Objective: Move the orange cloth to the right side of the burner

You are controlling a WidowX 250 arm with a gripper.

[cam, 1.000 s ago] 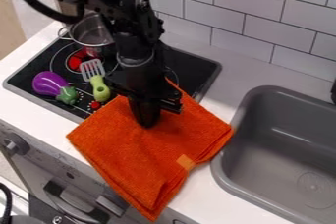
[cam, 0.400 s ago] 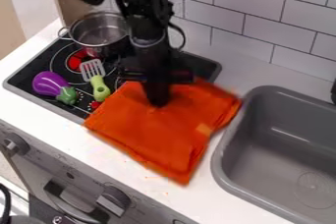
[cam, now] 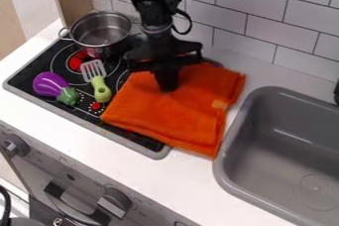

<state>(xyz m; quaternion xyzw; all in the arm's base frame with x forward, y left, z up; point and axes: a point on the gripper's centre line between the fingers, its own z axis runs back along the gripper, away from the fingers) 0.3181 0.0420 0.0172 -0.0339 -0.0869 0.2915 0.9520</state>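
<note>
Orange cloth [cam: 179,111] hides some stovetop [cam: 83,113]; right edge crops sink [cam: 228,170].

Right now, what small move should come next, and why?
Probably a short slide of the cloth toward the sink, since its left part, under the gripper, lies over the stove while its right part reaches the counter.
</note>
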